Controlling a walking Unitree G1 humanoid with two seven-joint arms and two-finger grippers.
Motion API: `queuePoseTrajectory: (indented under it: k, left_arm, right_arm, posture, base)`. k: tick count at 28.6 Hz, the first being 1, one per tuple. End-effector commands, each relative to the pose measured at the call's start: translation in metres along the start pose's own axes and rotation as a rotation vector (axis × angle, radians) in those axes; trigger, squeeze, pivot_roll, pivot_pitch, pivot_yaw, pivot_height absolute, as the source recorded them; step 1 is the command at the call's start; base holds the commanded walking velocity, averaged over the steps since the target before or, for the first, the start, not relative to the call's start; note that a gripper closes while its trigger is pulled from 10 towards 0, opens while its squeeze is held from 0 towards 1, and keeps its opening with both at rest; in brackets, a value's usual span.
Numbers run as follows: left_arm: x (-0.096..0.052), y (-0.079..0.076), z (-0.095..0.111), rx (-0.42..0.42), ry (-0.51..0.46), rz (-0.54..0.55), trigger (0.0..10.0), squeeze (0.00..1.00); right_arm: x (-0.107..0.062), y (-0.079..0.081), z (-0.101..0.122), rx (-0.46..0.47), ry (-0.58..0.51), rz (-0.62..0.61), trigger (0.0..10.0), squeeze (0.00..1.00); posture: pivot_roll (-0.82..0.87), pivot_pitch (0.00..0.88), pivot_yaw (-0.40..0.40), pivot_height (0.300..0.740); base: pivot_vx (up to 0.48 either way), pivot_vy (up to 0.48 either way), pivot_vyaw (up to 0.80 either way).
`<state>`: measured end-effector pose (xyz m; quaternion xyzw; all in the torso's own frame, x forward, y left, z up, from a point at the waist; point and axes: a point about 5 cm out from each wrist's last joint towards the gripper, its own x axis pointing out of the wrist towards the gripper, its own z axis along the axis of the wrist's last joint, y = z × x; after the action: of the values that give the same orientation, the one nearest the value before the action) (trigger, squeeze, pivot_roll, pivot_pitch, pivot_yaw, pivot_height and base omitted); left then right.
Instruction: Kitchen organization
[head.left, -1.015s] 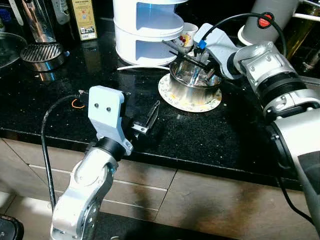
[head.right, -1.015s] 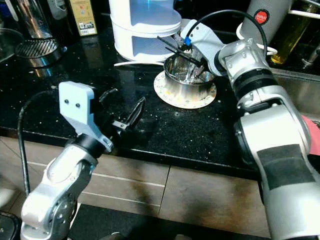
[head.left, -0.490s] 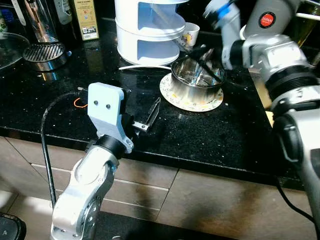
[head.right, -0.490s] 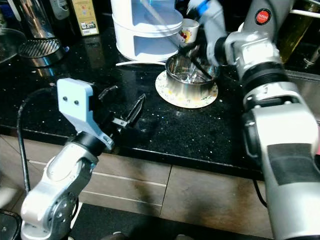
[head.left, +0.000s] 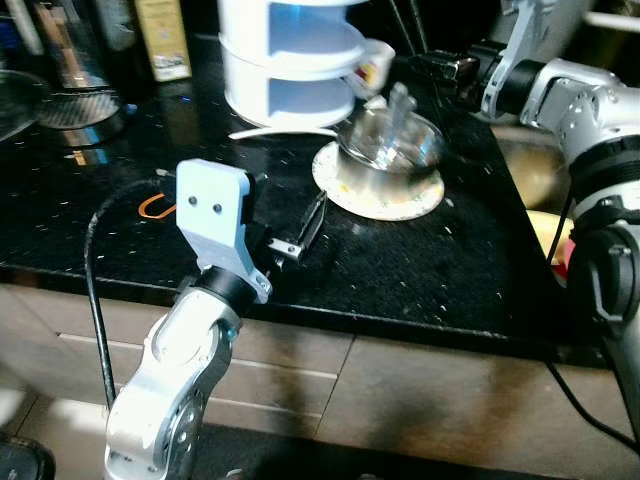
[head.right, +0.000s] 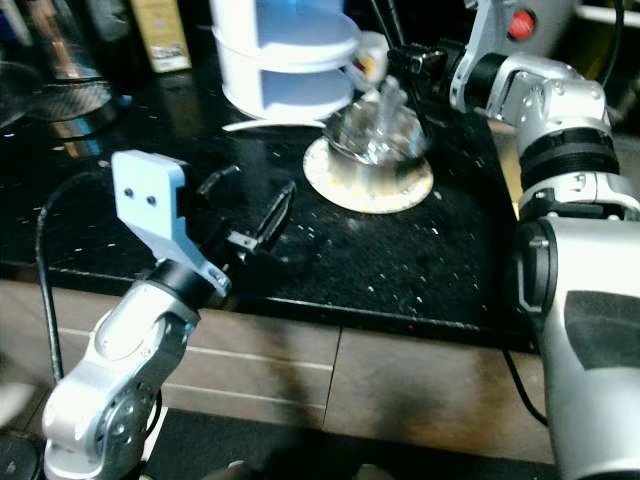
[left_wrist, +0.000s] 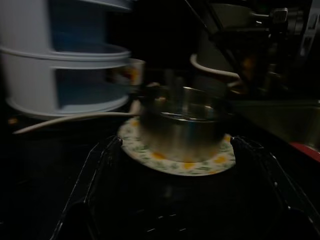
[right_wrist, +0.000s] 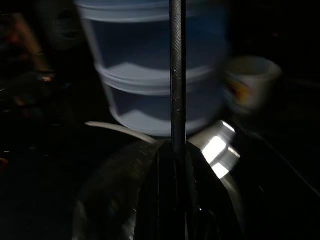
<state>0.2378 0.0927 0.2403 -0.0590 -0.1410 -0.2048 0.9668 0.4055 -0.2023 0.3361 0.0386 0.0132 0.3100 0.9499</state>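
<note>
Upright, thin rod (right_wrist: 176, 75) in right gripper (right_wrist: 174, 165), over steel bowl (head.left: 392, 150).

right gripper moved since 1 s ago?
Yes. The right gripper was down in the steel bowl on the floral plate; it has now lifted out and sits above and behind the bowl's far rim, fingers roughly level.

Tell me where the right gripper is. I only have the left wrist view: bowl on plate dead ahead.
Observer: The right gripper is up beyond the steel bowl, near the cup, fingers roughly level.
Operator: Anything in the bowl?
Observer: A utensil sticks up out of it, too blurred to name.
Operator: Left gripper clear of the plate?
Observer: Yes. The left gripper is open near the front edge of the counter, apart from the plate.
</note>
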Motion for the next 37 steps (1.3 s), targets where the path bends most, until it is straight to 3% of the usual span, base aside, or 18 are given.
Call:
queuePoseTrajectory:
  k: [1, 8, 13, 16, 21, 28, 37]
  left_arm:
    - [0.002, -0.005, 0.002, -0.032, -0.004, -0.026, 10.0, 0.0]
    - [0.003, -0.005, 0.004, -0.051, -0.012, -0.033, 10.0, 0.0]
    - [0.005, -0.005, 0.006, -0.047, -0.019, -0.039, 10.0, 0.0]
    - [0.006, -0.006, 0.007, -0.047, -0.022, -0.043, 10.0, 0.0]
    - [0.008, -0.006, 0.01, -0.048, -0.027, -0.05, 10.0, 0.0]
    - [0.006, -0.007, 0.01, -0.053, -0.025, -0.046, 10.0, 0.0]
    - [0.003, -0.008, 0.01, -0.058, -0.018, -0.035, 10.0, 0.0]
  right_arm:
    - [-0.009, -0.006, 0.006, 0.018, -0.037, -0.02, 10.0, 0.0]
    - [-0.015, -0.013, 0.001, -0.002, -0.002, -0.084, 10.0, 0.0]
    - [-0.012, -0.02, -0.017, -0.144, 0.11, -0.241, 10.0, 0.0]
    - [-0.007, -0.019, -0.026, -0.173, 0.149, -0.273, 10.0, 0.0]
    - [0.009, -0.01, -0.054, -0.268, 0.261, -0.292, 10.0, 0.0]
    - [0.031, 0.01, -0.072, -0.318, 0.314, -0.276, 10.0, 0.0]
    - [0.048, 0.026, -0.067, -0.422, 0.302, -0.288, 10.0, 0.0]
  posture:
    - [0.03, 0.059, -0.053, 0.74]
    - [0.03, 0.056, -0.051, 0.74]
    - [0.03, 0.048, -0.048, 0.74]
    - [0.03, 0.047, -0.046, 0.74]
    - [0.03, 0.043, -0.049, 0.74]
    - [0.04, 0.052, -0.06, 0.74]
    - [0.05, 0.071, -0.068, 0.732]
  base:
    - [0.0, 0.0, -0.59]
    - [0.0, 0.0, -0.61]
    - [0.0, 0.0, -0.63]
    - [0.0, 0.0, -0.62]
    - [0.0, 0.0, -0.62]
    - [0.0, 0.0, -0.62]
    - [0.0, 0.0, -0.37]
